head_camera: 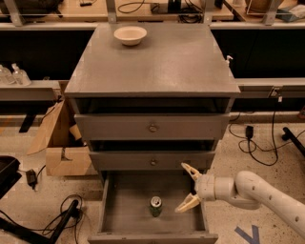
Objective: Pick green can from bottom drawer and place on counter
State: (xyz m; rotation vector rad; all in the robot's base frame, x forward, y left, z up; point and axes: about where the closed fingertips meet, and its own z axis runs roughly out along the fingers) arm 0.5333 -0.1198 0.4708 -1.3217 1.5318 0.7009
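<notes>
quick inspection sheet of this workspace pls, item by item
surface: counter grey, cream bowl near its back edge
job's things: green can upright on the floor of the open bottom drawer
clutter: cardboard box left of the drawers
grippers: gripper open, over the drawer's right side, beside the can, not touching
cables: black cables on the ground, both sides
surroundings: wooden desk behind

High frontal view, cabinet (157,66) near, end effector (180,188) lower-right

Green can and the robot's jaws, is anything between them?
No. In the camera view only bare bottom drawer floor lies between the green can and the gripper, hovering at the drawer's right, jaws open.
</notes>
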